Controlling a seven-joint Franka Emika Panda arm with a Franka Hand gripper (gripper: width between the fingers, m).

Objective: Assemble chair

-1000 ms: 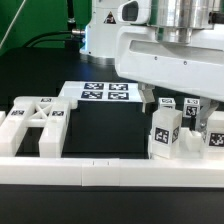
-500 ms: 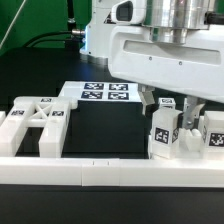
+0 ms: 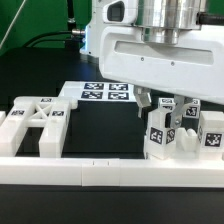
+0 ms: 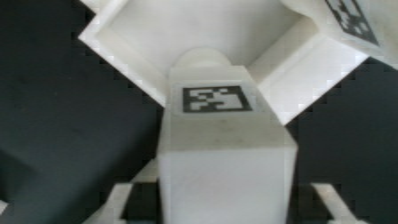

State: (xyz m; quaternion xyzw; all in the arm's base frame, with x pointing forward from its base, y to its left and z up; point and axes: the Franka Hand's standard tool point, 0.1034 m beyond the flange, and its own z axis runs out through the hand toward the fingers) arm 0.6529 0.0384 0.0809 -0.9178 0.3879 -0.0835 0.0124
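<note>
Nearest, along the front edge of the black table, the long white border rail, lying flat, probably there as a fence so loose parts cannot slide off. Just behind it, toward the exterior view's left, the X-braced frame, flat on the table and well apart from the arm; likely parked as a waiting piece for later fitting. Behind the rail toward the exterior view's right, a tight cluster of chair parts, with a cube-ended peg standing upright at its front, tag facing out, and a tagged neighbouring block just beside it. Upright like that, easy to take from above.

Directly over that peg, the gripper, lowered so its jaws straddle the peg's upper end. Jaws at a middling width, neither wide nor fully together. In the wrist view, the same tagged peg centred in the gap. Contact with the pads: most likely. Peg apparently not lifted.

Farther back, the marker board, flat and untouched.
</note>
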